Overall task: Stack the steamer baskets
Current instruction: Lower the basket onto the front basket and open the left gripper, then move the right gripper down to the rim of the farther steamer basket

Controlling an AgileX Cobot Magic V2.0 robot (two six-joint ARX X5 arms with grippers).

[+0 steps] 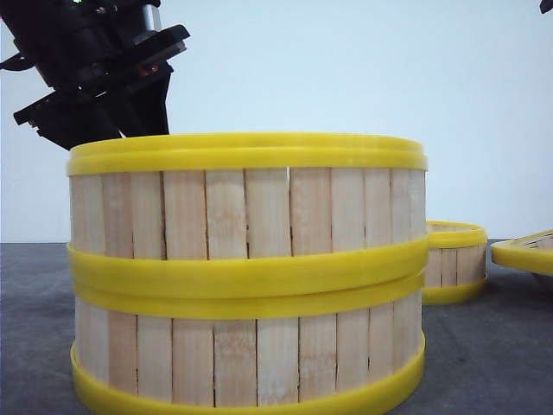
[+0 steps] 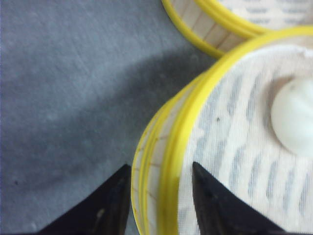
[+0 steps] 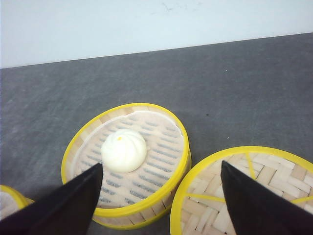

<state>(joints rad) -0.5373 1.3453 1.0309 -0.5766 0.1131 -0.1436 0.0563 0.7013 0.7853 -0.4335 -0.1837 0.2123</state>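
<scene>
Two steamer baskets stand stacked close to the front camera, the upper one (image 1: 246, 212) on the lower one (image 1: 246, 354). My left gripper (image 2: 161, 165) is open astride the upper basket's wall (image 2: 168, 161), one finger outside and one inside over the cloth liner. A white bun (image 2: 293, 117) lies in that basket. The left arm (image 1: 104, 78) shows behind the stack, its fingertips hidden. The third basket (image 1: 454, 259) sits on the table to the right, its wall (image 3: 142, 211) below my open right gripper (image 3: 161, 165), with a bun (image 3: 123, 149) inside.
A flat woven lid (image 3: 244, 196) with a yellow rim lies right beside the third basket, also at the far right in the front view (image 1: 525, 252). The grey table (image 3: 234, 93) runs back to a white wall.
</scene>
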